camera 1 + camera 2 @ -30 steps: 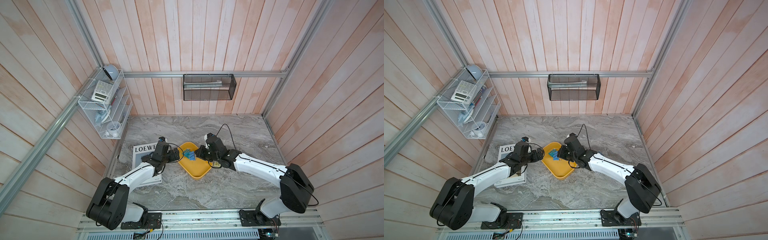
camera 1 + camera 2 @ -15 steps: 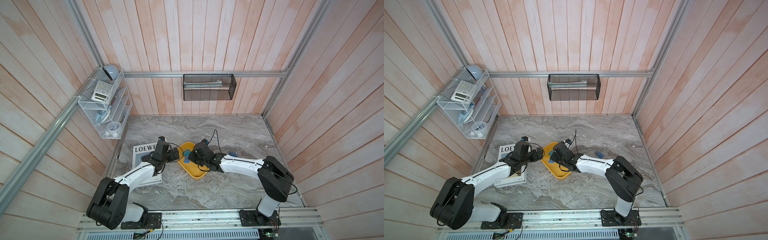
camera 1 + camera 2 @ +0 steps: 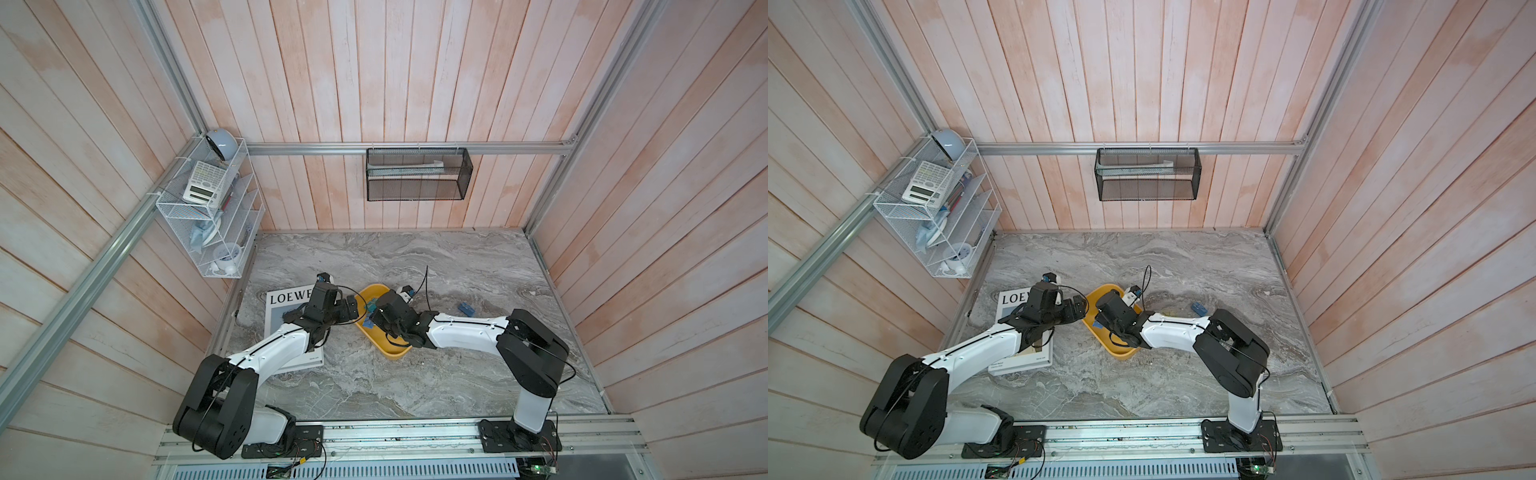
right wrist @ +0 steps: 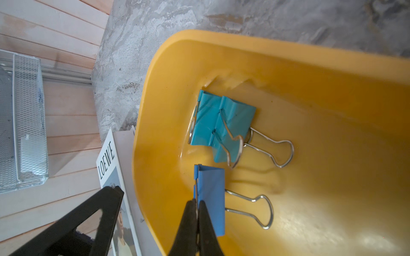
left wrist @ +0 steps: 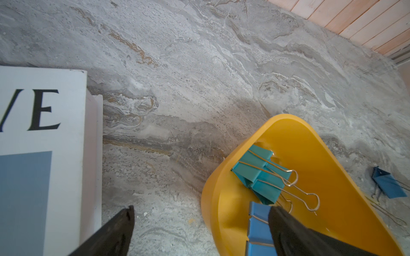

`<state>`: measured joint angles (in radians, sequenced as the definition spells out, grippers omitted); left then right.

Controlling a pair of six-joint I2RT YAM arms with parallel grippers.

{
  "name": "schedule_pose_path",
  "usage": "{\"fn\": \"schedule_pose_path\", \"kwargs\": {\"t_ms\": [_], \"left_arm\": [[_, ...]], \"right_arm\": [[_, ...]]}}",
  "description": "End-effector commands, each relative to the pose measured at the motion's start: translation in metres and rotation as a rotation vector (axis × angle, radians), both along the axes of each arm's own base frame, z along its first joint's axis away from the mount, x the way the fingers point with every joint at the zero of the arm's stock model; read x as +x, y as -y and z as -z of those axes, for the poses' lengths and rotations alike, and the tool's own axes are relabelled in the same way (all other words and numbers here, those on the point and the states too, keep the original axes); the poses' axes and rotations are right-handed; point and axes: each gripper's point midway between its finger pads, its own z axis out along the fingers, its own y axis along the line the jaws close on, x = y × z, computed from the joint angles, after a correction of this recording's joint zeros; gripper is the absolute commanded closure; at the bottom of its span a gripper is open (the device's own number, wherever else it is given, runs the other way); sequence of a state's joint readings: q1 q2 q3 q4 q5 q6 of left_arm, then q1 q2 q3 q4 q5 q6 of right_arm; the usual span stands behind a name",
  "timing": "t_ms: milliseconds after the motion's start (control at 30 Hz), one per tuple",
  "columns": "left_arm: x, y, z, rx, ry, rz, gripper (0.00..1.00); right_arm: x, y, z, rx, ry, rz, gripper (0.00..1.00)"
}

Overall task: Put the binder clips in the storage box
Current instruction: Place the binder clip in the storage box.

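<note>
Binder clips [image 4: 221,124], teal, in storage box [image 4: 266,44] — magazine [image 4: 106,160] reads "LOEWE".

Right end effector [image 3: 370,321] over storage box [image 3: 395,355]; left end effector [image 3: 354,309] beside; blue binder clip [image 3: 466,308] apart

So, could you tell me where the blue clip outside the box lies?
In both top views the blue clip lies on the marble tabletop, right of the storage box, beyond the right arm.
</note>
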<state>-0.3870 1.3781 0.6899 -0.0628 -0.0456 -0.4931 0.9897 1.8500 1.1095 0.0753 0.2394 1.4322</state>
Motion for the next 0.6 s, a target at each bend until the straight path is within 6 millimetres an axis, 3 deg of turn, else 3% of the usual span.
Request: {"fn": "schedule_pose_path", "kwargs": {"t_ms": [0,367,567], "left_arm": [[0.001,-0.001,-0.001,0.005,0.011,0.009,0.0],[-0.002,-0.003,0.001,0.018,0.008,0.013,0.0],[-0.002,-0.004,0.003,0.022,0.005,0.01,0.0]], "right_arm": [[0.006,-0.007,-0.005,0.038,0.014,0.093,1.0],[0.018,-0.008,0.008,0.057,0.001,0.175,1.0],[0.023,-0.022,0.017,0.118,-0.016,0.146,0.97]]}}
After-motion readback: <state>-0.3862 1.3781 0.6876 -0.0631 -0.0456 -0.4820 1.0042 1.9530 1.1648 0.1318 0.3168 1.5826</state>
